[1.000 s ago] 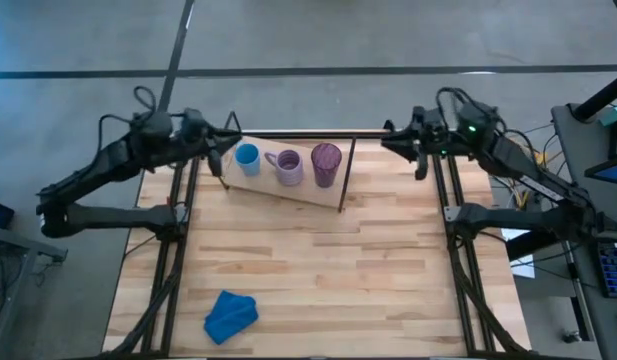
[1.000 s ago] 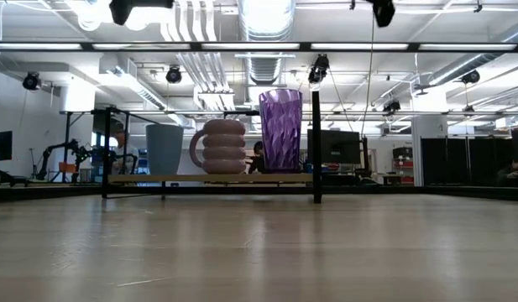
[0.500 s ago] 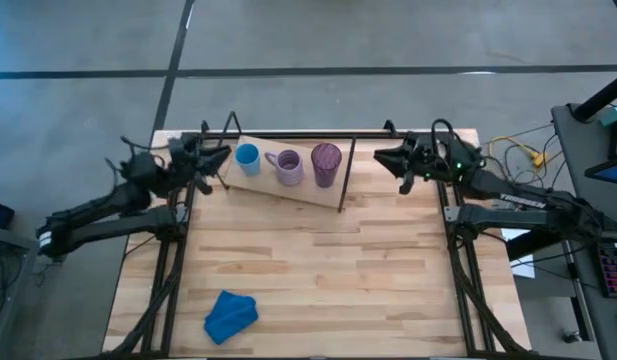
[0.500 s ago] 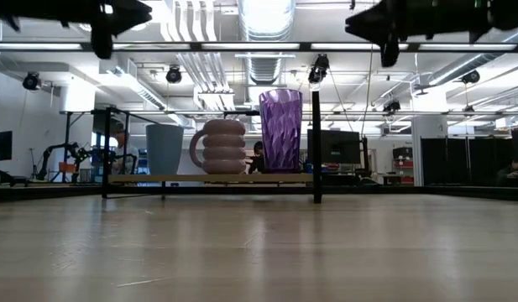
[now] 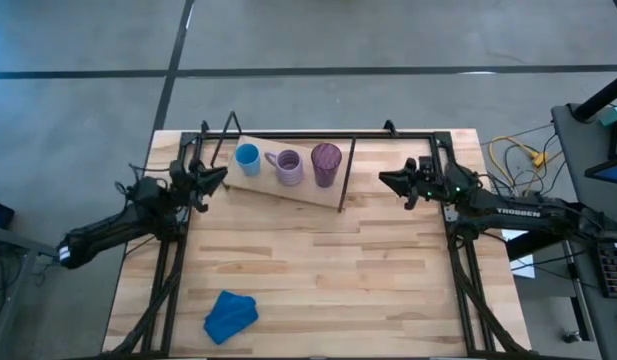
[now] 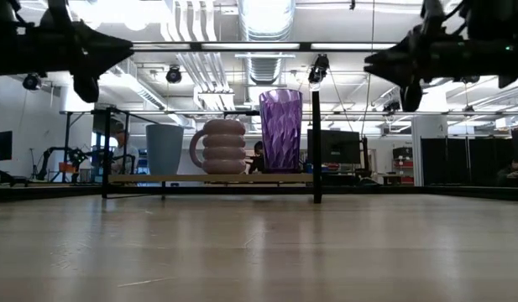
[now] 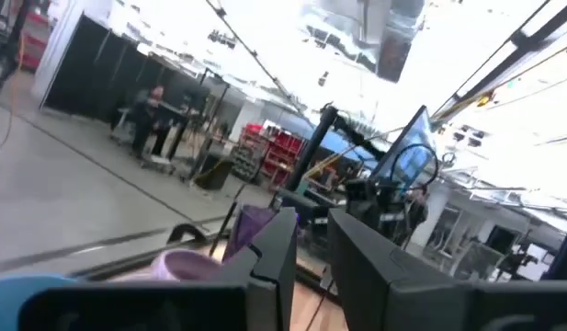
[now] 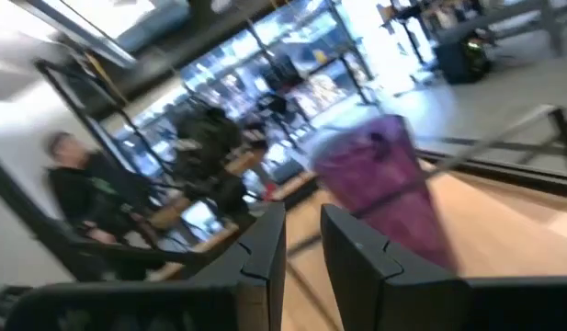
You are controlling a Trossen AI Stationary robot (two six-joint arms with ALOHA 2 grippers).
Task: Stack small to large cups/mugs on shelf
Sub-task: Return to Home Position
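The small blue cup (image 5: 247,157), the lavender mug (image 5: 288,166) and the tall purple tumbler (image 5: 326,163) stand upright in a row on the light-wood shelf board (image 5: 288,188) with its black rod frame, at the table's far side. They also show side by side in the low view, blue cup (image 6: 164,149), mug (image 6: 222,147), tumbler (image 6: 280,131). My left gripper (image 5: 216,176) hovers left of the shelf, part open and empty. My right gripper (image 5: 385,179) hovers right of the shelf, slightly open and empty, its fingers toward the tumbler (image 8: 384,184).
A crumpled blue cloth (image 5: 231,315) lies near the table's front left. Black frame rails (image 5: 458,270) run along both table sides. Bare wood tabletop (image 5: 318,270) lies between the shelf and the near edge. People show in the room beyond the table.
Both arms have drawn back from the far edge toward the near edge and sunk lower, the left one beside the shelf's left end, the right one beside its right end. The three vessels and the shelf have stayed where they were.
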